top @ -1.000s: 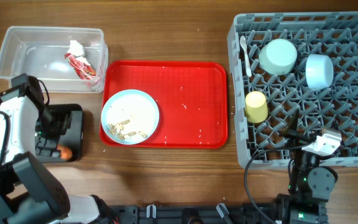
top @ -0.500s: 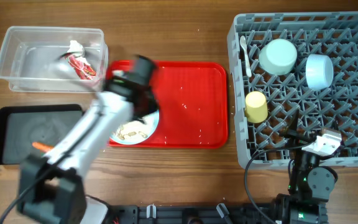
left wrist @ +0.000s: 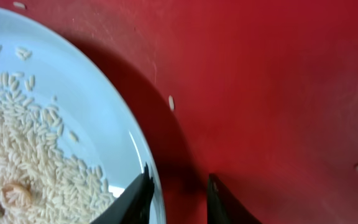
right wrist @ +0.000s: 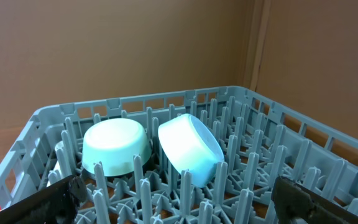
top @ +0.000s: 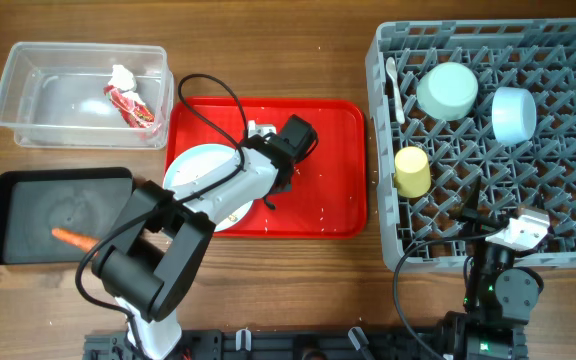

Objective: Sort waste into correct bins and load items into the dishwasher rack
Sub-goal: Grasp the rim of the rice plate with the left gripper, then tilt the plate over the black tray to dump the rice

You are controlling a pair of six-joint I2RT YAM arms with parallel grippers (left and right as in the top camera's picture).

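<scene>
The pale-blue plate (top: 196, 172) with beige food scraps (left wrist: 23, 155) lies on the left of the red tray (top: 313, 165). My left gripper (top: 264, 196) is low at the plate's right rim (left wrist: 138, 146); its jaws stand narrowly open, one finger (left wrist: 137, 200) over the plate, the other (left wrist: 221, 202) over the red tray. My right gripper (right wrist: 182, 202) is open wide over the near edge of the dishwasher rack (top: 383, 205), holding nothing. The rack carries two mint bowls (top: 448, 90) (top: 513, 112), a yellow cup (top: 412, 171) and a white spoon (top: 392, 85).
The clear tub (top: 13, 100) at the back left holds a red wrapper (top: 130, 106) and a white tissue (top: 121, 76). The black tray (top: 28, 205) in front of it holds the carrot (top: 73, 238). A few grains lie loose on the red tray.
My left arm swung from the black tray, where the carrot now lies, across to the plate's right rim. Its jaws have narrowed around the rim. The right arm has not moved.
</scene>
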